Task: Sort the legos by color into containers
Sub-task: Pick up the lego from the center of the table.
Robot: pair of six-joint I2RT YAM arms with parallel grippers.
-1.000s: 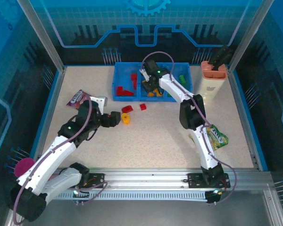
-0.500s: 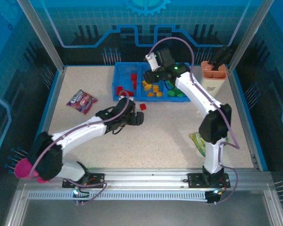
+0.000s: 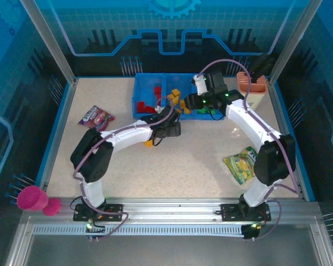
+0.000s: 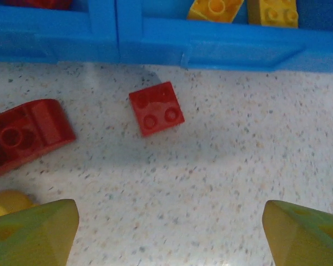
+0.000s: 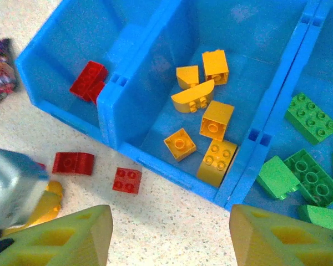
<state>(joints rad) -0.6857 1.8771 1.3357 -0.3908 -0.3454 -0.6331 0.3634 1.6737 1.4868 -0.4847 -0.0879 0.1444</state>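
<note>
The blue bin (image 3: pixel 150 114) stands at the back, with red bricks (image 5: pixel 89 80) in its left compartment, several orange-yellow bricks (image 5: pixel 211 127) in the middle one and green bricks (image 5: pixel 308 166) in the right one. On the table just in front of it lie a red square brick (image 4: pixel 156 108), a red curved brick (image 4: pixel 25 133) and a yellow brick (image 4: pixel 3 202). My left gripper (image 4: pixel 169 233) hangs open close above the table, just short of the red square brick. My right gripper (image 5: pixel 169 238) is open and holds nothing, over the bin's front wall (image 5: pixel 172 172).
One snack packet (image 3: pixel 97 117) lies at the left and another (image 3: pixel 243 163) beside the right arm. The beige holder with the orange top (image 3: pixel 251 88) stands at the back right. A pink cup (image 3: pixel 32 198) sits off the table's front left corner.
My left arm has swung right and forward until its gripper is by the loose bricks in front of the bin. My right gripper has drifted right along the bin.
</note>
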